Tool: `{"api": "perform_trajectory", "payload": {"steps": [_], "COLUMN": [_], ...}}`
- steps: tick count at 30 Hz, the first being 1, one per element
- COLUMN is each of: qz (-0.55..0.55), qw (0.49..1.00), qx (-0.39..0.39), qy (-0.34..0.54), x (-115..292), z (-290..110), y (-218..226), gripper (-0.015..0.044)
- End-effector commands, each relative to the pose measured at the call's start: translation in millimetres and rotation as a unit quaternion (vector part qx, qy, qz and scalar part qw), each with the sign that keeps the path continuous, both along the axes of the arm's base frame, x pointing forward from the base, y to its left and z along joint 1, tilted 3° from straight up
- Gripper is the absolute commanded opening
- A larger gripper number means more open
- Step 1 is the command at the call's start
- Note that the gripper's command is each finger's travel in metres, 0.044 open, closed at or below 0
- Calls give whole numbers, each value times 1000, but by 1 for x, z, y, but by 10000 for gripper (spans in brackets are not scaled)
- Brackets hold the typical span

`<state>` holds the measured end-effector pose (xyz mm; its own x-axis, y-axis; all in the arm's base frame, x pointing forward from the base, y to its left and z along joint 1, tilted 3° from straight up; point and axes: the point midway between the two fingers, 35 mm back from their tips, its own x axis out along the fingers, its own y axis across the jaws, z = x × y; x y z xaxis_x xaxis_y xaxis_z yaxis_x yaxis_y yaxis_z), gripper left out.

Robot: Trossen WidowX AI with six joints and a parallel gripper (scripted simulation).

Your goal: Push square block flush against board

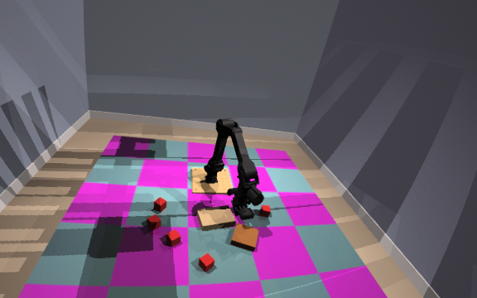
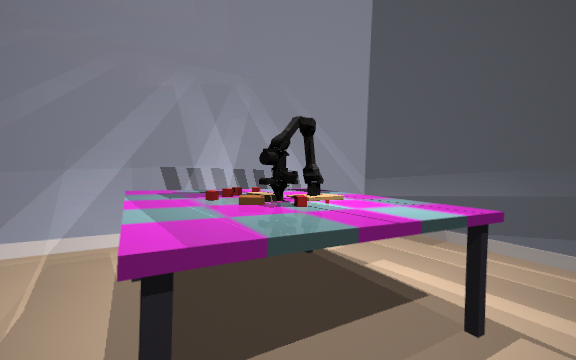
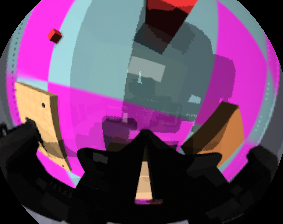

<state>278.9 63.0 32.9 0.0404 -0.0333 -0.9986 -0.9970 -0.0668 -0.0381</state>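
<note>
Pink and teal squares cover the table (image 1: 288,257). The black arm (image 1: 238,153) stands on a pale base plate (image 1: 199,186) and bends down to the table. Its gripper (image 1: 244,212) is low, with the fingers squeezed tight together and nothing between them.

From the top view, the gripper is right at the right end of the pale board (image 1: 216,218). I cannot tell if it touches the board, because the black fingers hide that spot. The orange-brown square block (image 1: 245,237) lies just in front of the gripper, to the right of the board. One corner of the block comes close to the board, but the block is turned, so no whole side lies along it.

In the wrist view, the board (image 3: 40,123) is mostly hidden at the bottom and the block (image 3: 221,136) shows at the right, partly hidden by the dark fingers.

From the side view, the board and block (image 2: 252,200) look very flat and are hard to tell apart.

Small red cubes (image 1: 173,237) sit around them, one (image 1: 265,210) just right of the gripper.
</note>
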Motion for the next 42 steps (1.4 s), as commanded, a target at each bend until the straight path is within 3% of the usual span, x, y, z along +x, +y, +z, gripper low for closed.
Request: {"api": "perform_trajectory", "payload": {"steps": [1,16,21,27,42], "qz": [-1,-1,-1,-4,-251], "qw": [1000,1000,1000,1000,968], "qx": [-2,-1,0,0,8], "qy": [0,0,0,0,-8], "x": [0,-3,-4,-4,-25], "z": [0,-1,51,54,57], "y": [7,31,29,28,-2], "gripper": [0,0,0,0,0]}}
